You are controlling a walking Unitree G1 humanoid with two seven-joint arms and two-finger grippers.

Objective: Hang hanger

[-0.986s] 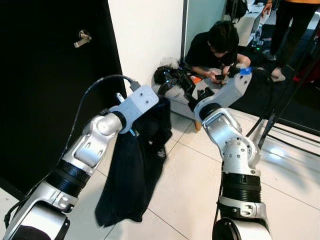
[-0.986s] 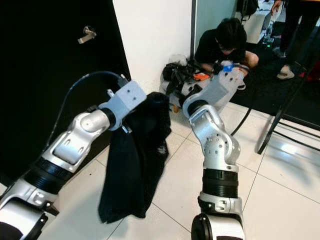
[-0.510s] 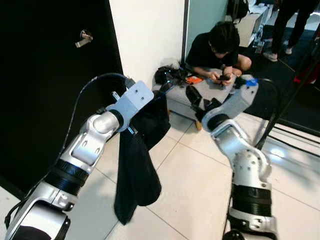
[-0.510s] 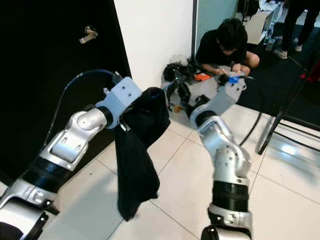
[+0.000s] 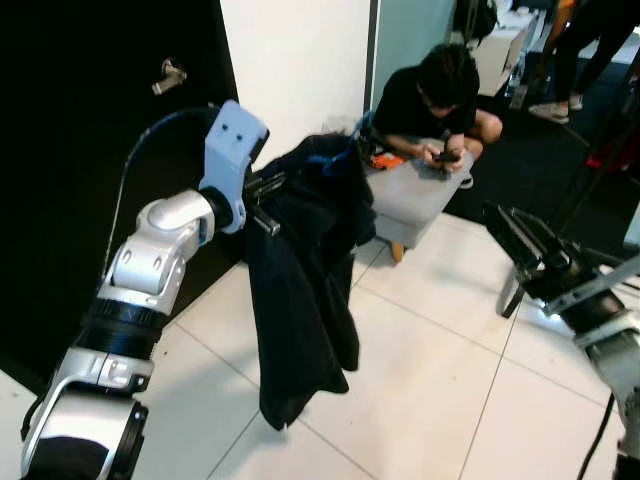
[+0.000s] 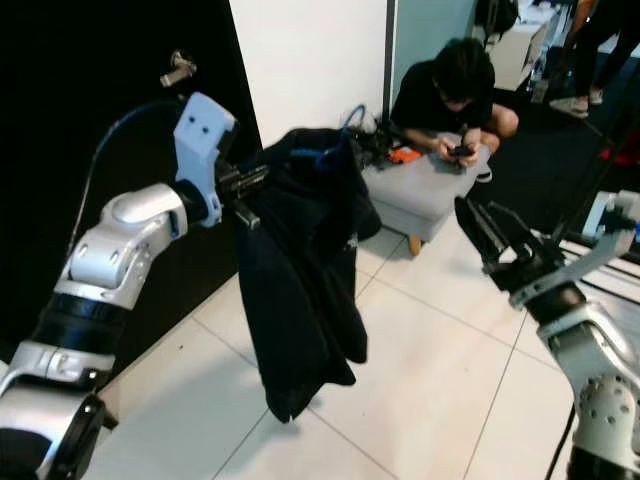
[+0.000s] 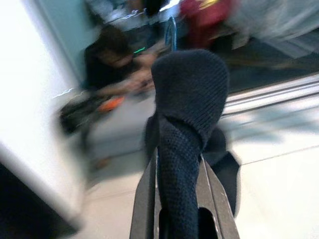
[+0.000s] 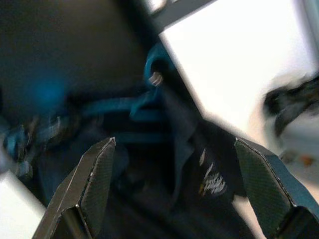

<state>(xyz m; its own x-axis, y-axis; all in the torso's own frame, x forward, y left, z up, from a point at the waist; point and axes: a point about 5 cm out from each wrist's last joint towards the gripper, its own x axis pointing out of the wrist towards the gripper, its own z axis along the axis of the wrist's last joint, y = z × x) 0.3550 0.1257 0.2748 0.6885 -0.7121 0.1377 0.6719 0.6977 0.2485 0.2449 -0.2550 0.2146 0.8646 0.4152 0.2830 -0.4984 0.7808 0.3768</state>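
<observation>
- The left pincer (image 6: pixel 245 183) is raised at the left of the scene, its two black fingers (image 7: pixel 144 199) clamped on the shoulder of a black garment (image 6: pixel 305 290).
- The garment hangs on a blue hanger (image 8: pixel 149 102), whose hook (image 6: pixel 350 122) rises above the collar; the cloth drapes down from the pincer and its hem hangs free above the floor.
- In the left wrist view the dark knitted cloth lies between the two fingers and bulges beyond their tips.
- The right pincer (image 6: pixel 487 232) is at the right of the scene, well apart from the garment, fingers spread wide and holding nothing; it points toward the hanger.
- The right wrist view, blurred, has the hanger and a pale print on the garment's chest between the two spread fingers (image 8: pixel 92 174).
- The floor (image 6: pixel 430 380) is of large glossy white tiles with dark joints.
- At the far left stands a black door (image 6: pixel 80 150) with a silver lever handle (image 6: pixel 178 69); just right of it is a white wall (image 6: pixel 310 60).
- Beyond the garment a low grey stool (image 6: pixel 425 195) stands on the tiles, with an orange item (image 6: pixel 404 154) and dark gear on its far-left end.
- A person (image 6: pixel 450 95) in black crouches behind the stool, holding a small device in both hands.
- Another person's legs (image 6: pixel 595 50) show at the far right.
</observation>
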